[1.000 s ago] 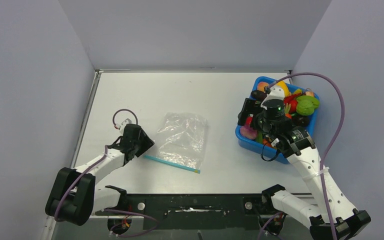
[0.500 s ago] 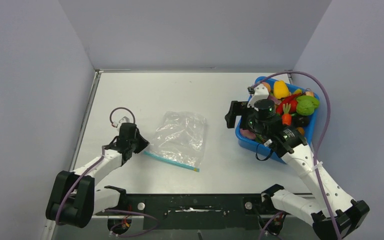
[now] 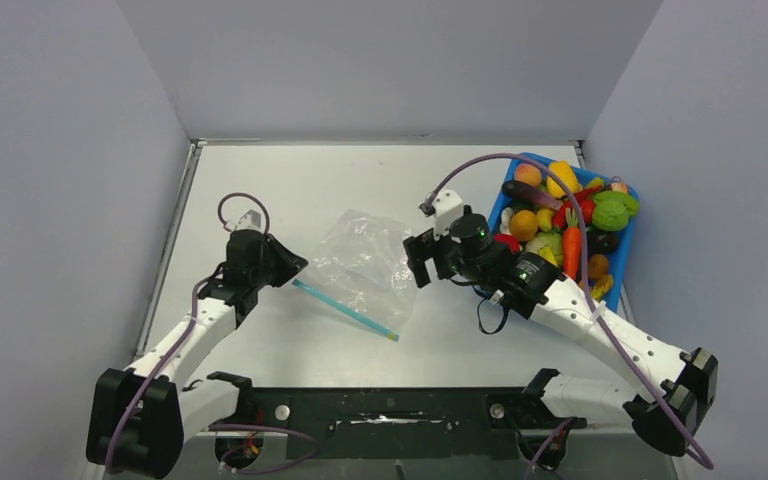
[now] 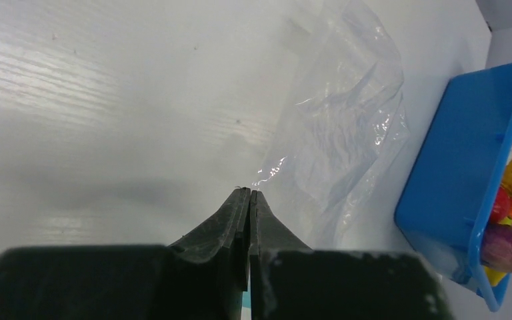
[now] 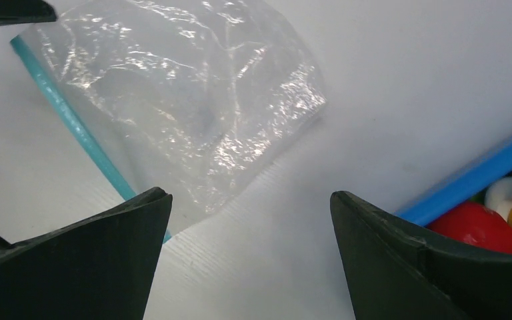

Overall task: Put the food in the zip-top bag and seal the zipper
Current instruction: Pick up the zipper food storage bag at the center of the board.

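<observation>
The clear zip-top bag (image 3: 365, 265) lies crinkled in the middle of the table, its light blue zipper (image 3: 345, 310) running along the near edge. My left gripper (image 3: 288, 272) is shut on the zipper's left end; a sliver of teal (image 4: 245, 303) shows between the closed fingers (image 4: 267, 227). My right gripper (image 3: 420, 258) hovers open and empty over the bag's right edge (image 5: 253, 133), between the bag and the bin. The food (image 3: 560, 215), small colourful toy fruits and vegetables, is piled in the blue bin.
The blue bin (image 3: 623, 250) stands at the right side of the table against the wall; its near wall (image 4: 453, 147) shows in the left wrist view. Grey walls close off the left, back and right. Purple cables loop above both arms.
My left gripper closed on the zipper's left end and lifted it slightly, turning the strip. My right arm swung left from over the bin to the bag's right edge, still open.
</observation>
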`<state>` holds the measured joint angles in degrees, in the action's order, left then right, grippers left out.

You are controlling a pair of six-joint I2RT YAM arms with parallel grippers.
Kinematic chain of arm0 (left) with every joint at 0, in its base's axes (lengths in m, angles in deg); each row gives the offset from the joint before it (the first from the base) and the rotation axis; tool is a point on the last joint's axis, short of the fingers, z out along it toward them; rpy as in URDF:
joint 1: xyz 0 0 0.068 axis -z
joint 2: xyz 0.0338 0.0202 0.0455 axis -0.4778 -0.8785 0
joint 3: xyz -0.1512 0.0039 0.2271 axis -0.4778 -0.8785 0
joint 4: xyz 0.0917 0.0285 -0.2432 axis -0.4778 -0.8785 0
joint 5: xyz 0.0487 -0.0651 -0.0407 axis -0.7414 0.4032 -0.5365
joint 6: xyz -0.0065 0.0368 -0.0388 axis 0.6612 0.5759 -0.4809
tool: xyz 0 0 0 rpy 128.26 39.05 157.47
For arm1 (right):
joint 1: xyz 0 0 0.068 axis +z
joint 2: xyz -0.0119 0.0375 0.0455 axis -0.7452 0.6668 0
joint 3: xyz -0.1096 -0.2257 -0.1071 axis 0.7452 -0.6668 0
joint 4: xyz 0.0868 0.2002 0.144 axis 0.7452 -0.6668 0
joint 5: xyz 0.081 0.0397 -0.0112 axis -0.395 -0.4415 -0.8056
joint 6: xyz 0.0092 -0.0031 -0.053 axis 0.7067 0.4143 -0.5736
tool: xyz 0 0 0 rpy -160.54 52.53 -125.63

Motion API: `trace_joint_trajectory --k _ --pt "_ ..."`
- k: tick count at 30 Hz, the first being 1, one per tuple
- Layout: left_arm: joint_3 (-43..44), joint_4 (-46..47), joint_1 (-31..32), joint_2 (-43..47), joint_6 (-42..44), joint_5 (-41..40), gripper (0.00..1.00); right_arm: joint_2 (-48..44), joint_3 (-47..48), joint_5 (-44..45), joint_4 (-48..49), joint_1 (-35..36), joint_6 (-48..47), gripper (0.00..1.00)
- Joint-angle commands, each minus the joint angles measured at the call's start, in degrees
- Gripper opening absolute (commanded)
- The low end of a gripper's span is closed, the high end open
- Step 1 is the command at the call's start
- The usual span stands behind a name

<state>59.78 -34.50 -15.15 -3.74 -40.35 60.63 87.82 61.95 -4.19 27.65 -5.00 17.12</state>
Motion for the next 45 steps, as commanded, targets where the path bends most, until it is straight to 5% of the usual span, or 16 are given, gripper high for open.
trace_joint_trajectory --k 1,7,11,16,24,37,40,45 --pt "3.0 0.3 -0.4 3.5 1.3 4.3 0.0 0.5 -0.8 3.2 11.4 10.1 -8.9 0.94" --pt "5.4 -1.7 -0.6 5.8 0.8 7.6 0.0 8.7 -1.5 10.5 19.0 22.9 -18.9 0.91" --pt "5.3 -1.9 -0.6 6.6 -0.3 10.1 0.0 14.5 -1.2 9.0 22.5 24.7 -20.6 0.76" --pt "5.5 -2.1 -0.6 7.2 -1.2 11.0 0.0 19.2 -4.5 7.7 31.9 25.4 -20.1 0.7" --pt "6.2 -1.9 -0.6 5.4 -4.7 13.1 0.0 28.3 -4.5 11.1 40.2 25.5 -20.1 0.86" --pt "6.3 -3.6 -0.6 5.8 -4.3 14.0 0.0 32.6 -7.5 20.4 43.4 25.4 -18.4 0.91" --pt "5.4 -3.4 -0.6 6.8 -4.7 14.9 0.0 31.7 -7.7 19.6 42.6 25.4 -16.9 0.81" --pt "6.7 -6.4 -0.8 7.2 -3.2 15.4 0.0 27.2 -10.6 18.3 45.5 25.4 -15.2 0.47"
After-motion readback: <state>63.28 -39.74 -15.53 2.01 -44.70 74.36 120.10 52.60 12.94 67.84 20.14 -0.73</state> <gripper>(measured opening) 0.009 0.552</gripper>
